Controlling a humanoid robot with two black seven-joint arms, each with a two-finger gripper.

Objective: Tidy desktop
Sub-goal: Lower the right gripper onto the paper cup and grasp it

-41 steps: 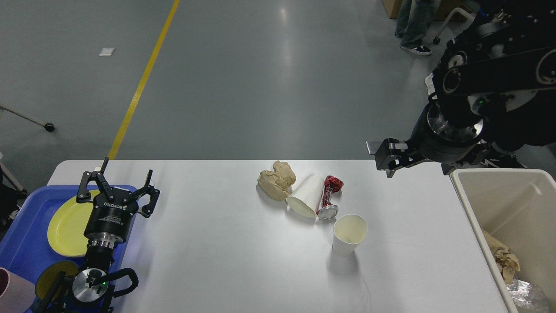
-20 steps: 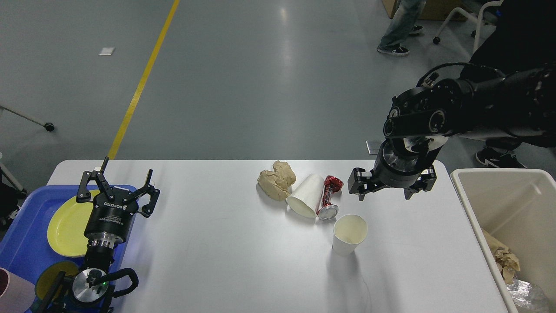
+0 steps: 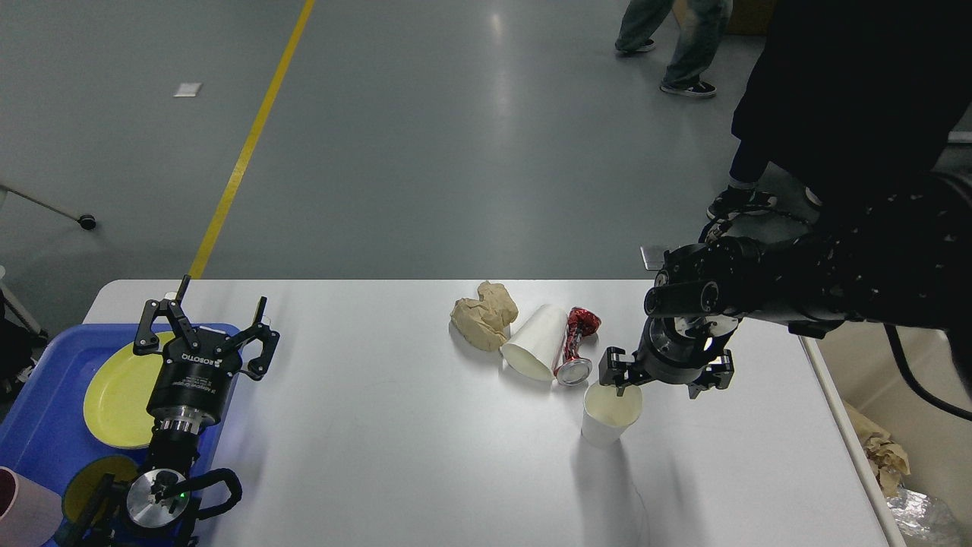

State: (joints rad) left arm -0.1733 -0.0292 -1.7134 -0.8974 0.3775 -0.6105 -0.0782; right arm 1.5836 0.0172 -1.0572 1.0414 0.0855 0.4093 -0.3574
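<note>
Table (image 3: 395,456) white, grey floor (image 3: 425,137) beyond at twelve o'clock; left fingers (image 3: 206,330) spread, empty; right fingers (image 3: 659,377) spread over upright cup (image 3: 610,414).

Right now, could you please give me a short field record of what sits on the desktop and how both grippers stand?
surface: desktop
upright: paper cup
lying: tipped paper cup, crushed red can, crumpled brown paper
left side: blue tray with yellow plate
right side: beige bin
left gripper: open, above tray edge
right gripper: open, one finger at upright cup rim
</note>
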